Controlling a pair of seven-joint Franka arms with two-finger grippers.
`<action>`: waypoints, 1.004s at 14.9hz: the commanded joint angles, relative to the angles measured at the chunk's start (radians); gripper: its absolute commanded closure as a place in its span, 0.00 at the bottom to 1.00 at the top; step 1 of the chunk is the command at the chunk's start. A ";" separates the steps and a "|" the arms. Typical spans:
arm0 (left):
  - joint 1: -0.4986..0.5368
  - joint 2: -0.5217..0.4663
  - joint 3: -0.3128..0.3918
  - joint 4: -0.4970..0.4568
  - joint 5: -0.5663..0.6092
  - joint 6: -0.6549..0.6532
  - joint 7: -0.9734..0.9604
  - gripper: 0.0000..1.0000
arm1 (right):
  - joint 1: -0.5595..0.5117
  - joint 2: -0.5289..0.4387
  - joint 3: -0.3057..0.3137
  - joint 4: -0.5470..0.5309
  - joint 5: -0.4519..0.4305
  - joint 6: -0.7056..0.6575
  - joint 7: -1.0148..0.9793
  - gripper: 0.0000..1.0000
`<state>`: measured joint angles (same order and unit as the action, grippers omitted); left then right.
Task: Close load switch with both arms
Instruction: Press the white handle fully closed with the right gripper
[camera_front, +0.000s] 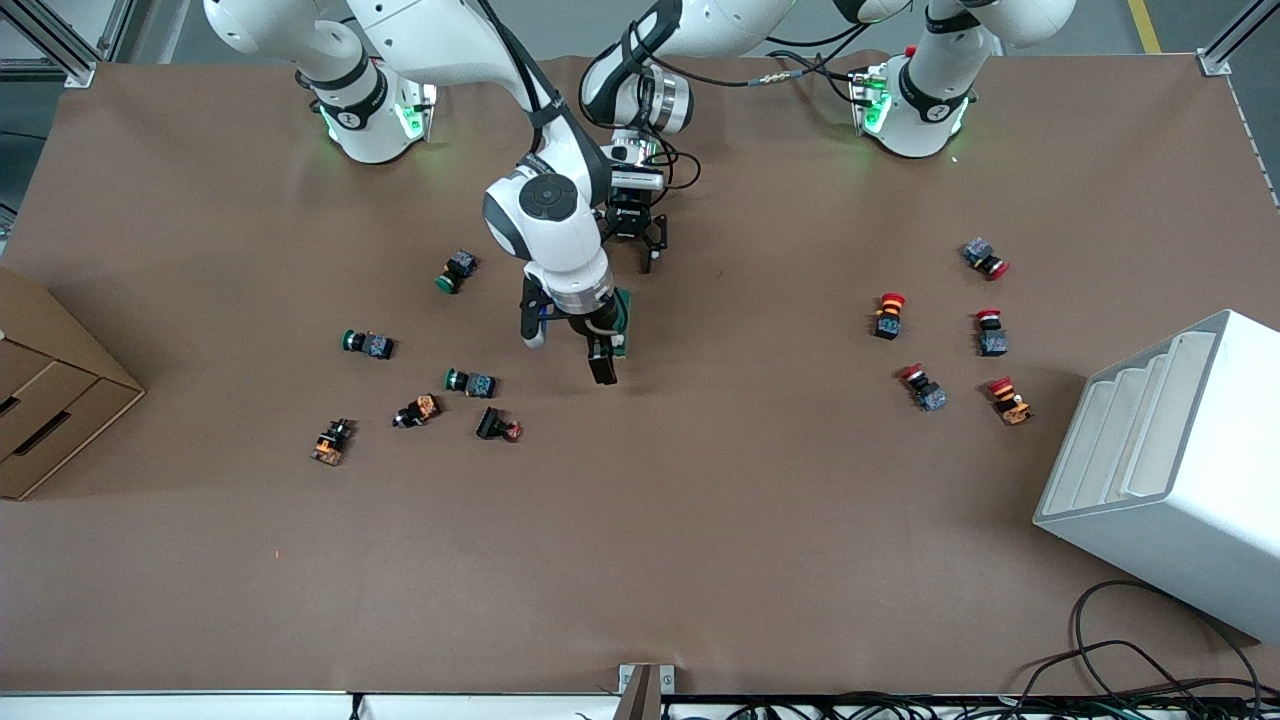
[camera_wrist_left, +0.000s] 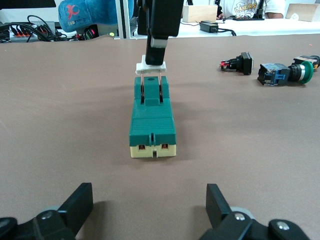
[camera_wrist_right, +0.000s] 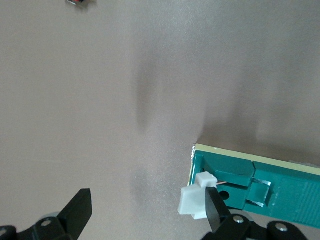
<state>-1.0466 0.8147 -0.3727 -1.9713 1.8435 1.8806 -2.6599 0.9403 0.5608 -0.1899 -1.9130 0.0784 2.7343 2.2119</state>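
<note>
The load switch (camera_front: 623, 316) is a dark green block with a cream end, lying mid-table. In the left wrist view its body (camera_wrist_left: 152, 120) lies lengthwise and its white lever (camera_wrist_left: 151, 67) stands raised on two thin metal blades. My right gripper (camera_front: 567, 355) is open over the switch's lever end, with one finger (camera_wrist_left: 161, 20) against the lever (camera_wrist_right: 194, 201). The switch's green body (camera_wrist_right: 260, 192) shows beside that finger (camera_wrist_right: 214, 206). My left gripper (camera_wrist_left: 150, 210) is open and empty, low over the table by the switch's cream end, and it also shows in the front view (camera_front: 632, 250).
Several green-capped and orange push buttons (camera_front: 470, 382) lie toward the right arm's end. Several red mushroom buttons (camera_front: 888, 315) lie toward the left arm's end. A cardboard box (camera_front: 50, 400) and a white bin (camera_front: 1170, 470) stand at the table's two ends.
</note>
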 joint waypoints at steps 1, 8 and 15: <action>-0.021 0.032 0.000 0.005 -0.004 0.018 -0.032 0.00 | -0.015 0.048 0.004 0.045 -0.014 0.008 0.006 0.00; -0.018 0.029 0.000 0.005 -0.004 0.020 -0.031 0.00 | -0.031 0.096 0.004 0.083 -0.015 0.012 -0.012 0.00; -0.016 0.027 0.000 0.006 -0.024 0.018 -0.032 0.00 | -0.211 -0.001 0.010 0.255 0.001 -0.342 -0.364 0.00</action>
<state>-1.0494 0.8147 -0.3727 -1.9716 1.8423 1.8795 -2.6620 0.8076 0.6173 -0.1979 -1.6743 0.0786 2.4766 2.0102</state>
